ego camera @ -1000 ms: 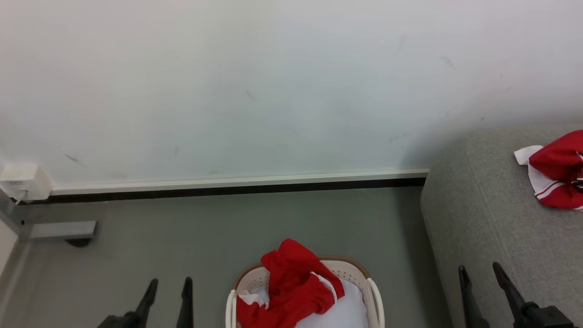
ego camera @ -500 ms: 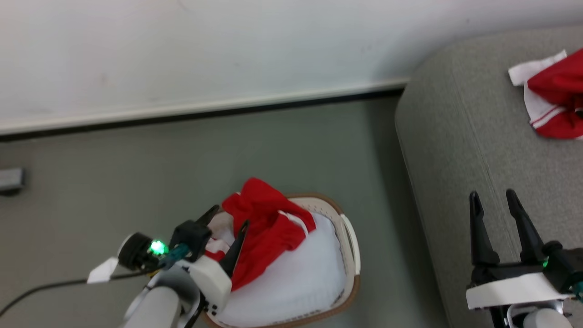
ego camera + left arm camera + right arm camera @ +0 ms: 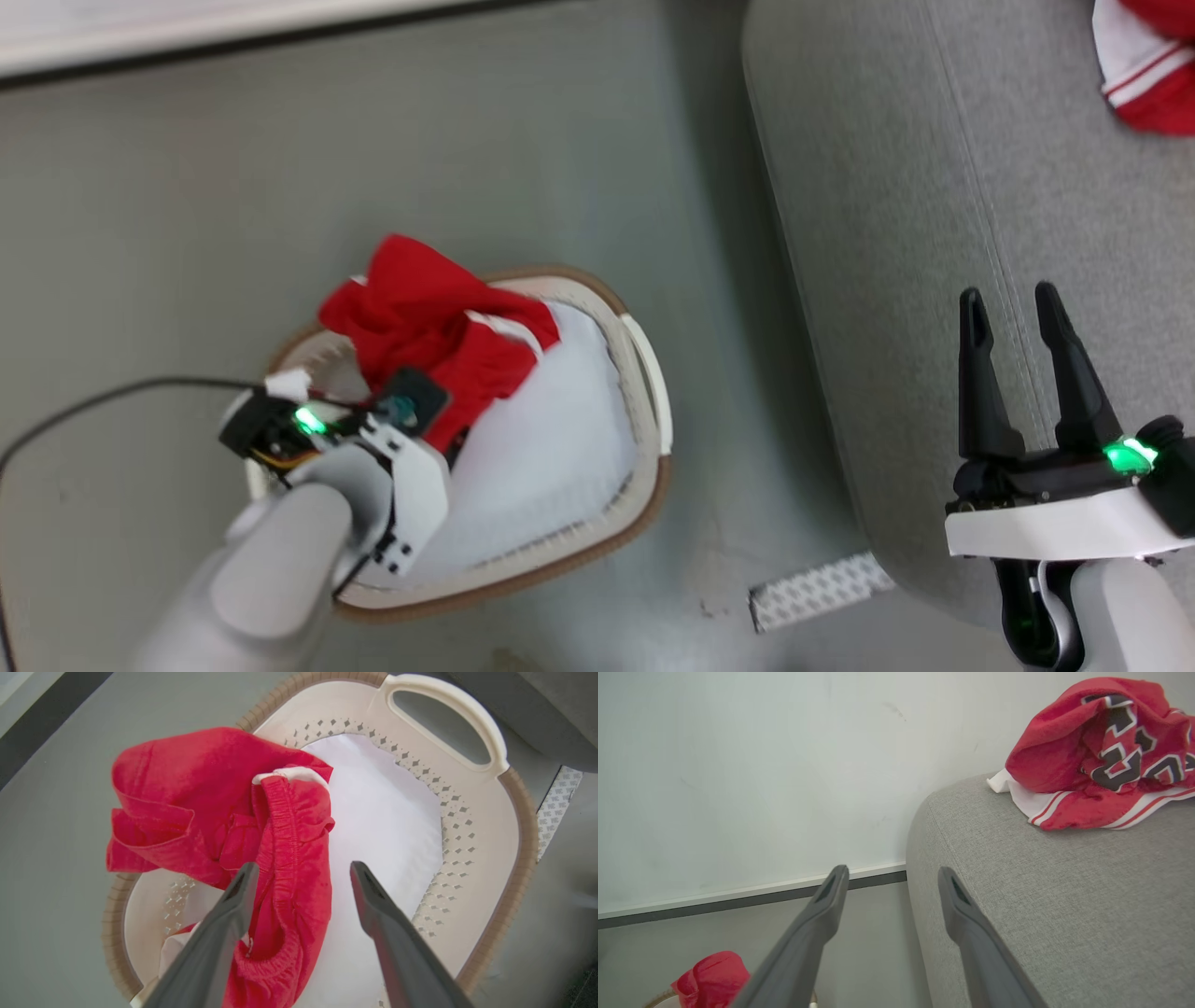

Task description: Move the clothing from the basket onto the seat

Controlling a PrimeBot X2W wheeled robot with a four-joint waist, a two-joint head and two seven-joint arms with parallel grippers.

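A crumpled bright red garment (image 3: 420, 327) lies in the far end of the cream basket (image 3: 644, 392), draped over its brown rim. In the left wrist view my left gripper (image 3: 302, 865) hangs open just above that garment (image 3: 210, 812), its left finger over the elastic waistband, its right finger over the white cushion. A second red-and-white garment (image 3: 1101, 751) with dark lettering rests on the grey sofa (image 3: 1064, 905). My right gripper (image 3: 1008, 299) is open and empty above the sofa's near part (image 3: 887, 233).
A plain white cushion (image 3: 383, 812) fills the basket's bottom. A pale perforated strip (image 3: 812, 590) lies on the grey floor by the sofa's corner. A black cable (image 3: 93, 401) trails from my left arm (image 3: 401, 467). The wall's skirting (image 3: 187, 47) runs along the back.
The head camera has tilted down. My left arm has swung in over the basket and now points down at the red garment. The right gripper stays open above the sofa.
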